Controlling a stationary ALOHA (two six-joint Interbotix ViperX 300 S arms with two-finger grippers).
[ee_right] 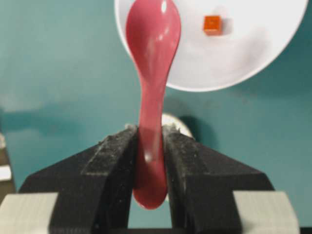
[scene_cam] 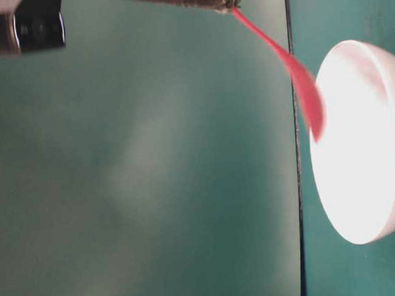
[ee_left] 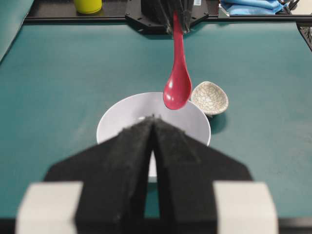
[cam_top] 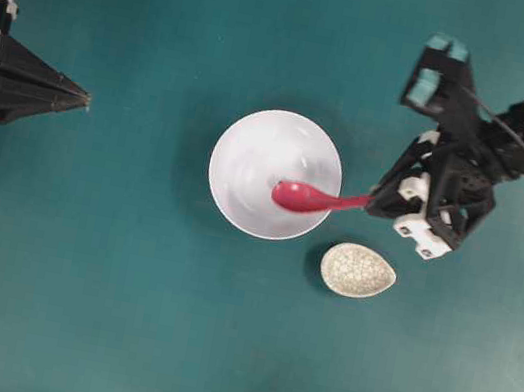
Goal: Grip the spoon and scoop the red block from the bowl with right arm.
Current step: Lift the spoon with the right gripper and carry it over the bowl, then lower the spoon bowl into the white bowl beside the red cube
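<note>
Overhead looking down, sideways table-level close-up, opposing wrist views sharing bowl [cam_top: 274, 173]

- Right gripper [ee_right: 150, 146] clamped on the spoon [ee_right: 152, 73] handle, both fingers [ee_right: 109, 168] touching it.
- Spoon scoop over the bowl's interior.
- Red block [ee_right: 212, 24] inside the bowl, apart from the scoop.

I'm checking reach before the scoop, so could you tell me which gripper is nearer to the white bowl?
Right. The right gripper sits just off the bowl's rim, holding the spoon over it; the left gripper rests shut far across the table.
</note>
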